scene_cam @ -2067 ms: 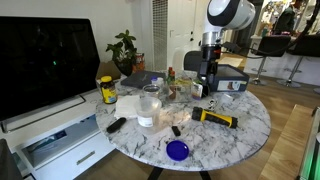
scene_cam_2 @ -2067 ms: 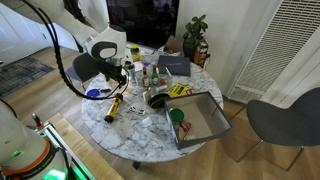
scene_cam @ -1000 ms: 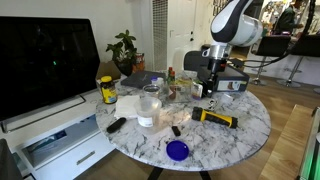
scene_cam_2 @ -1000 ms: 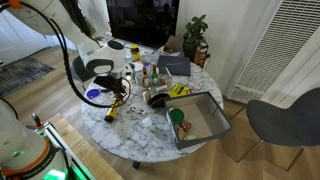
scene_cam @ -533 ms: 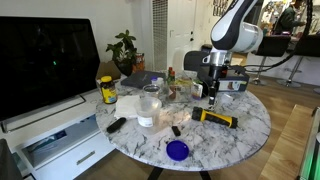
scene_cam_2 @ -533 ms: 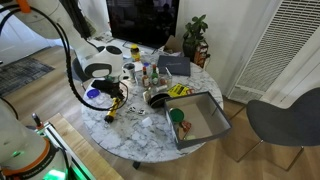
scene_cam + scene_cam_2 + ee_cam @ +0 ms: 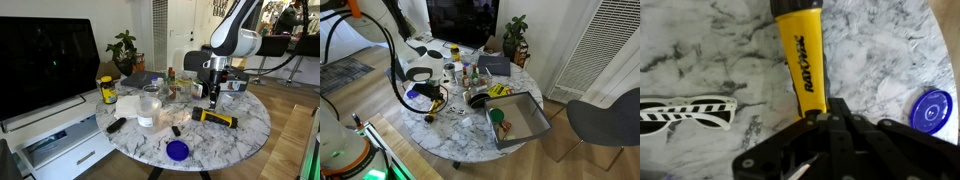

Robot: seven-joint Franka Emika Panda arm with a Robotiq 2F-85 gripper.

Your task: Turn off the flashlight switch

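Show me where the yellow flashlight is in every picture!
In an exterior view: the flashlight lies on the marble table, right of the middle, just under the hand.
In an exterior view: the flashlight lies near the table's left edge.
Wrist view: the flashlight runs from the top middle down toward the hand.
Shared landmark: the blue disc lying near it.

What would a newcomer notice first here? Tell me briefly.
The yellow flashlight stands out, lying on the cluttered round marble table with the gripper hanging just over it. In the wrist view, white sunglasses lie to the left of the flashlight and a blue lid to its right.
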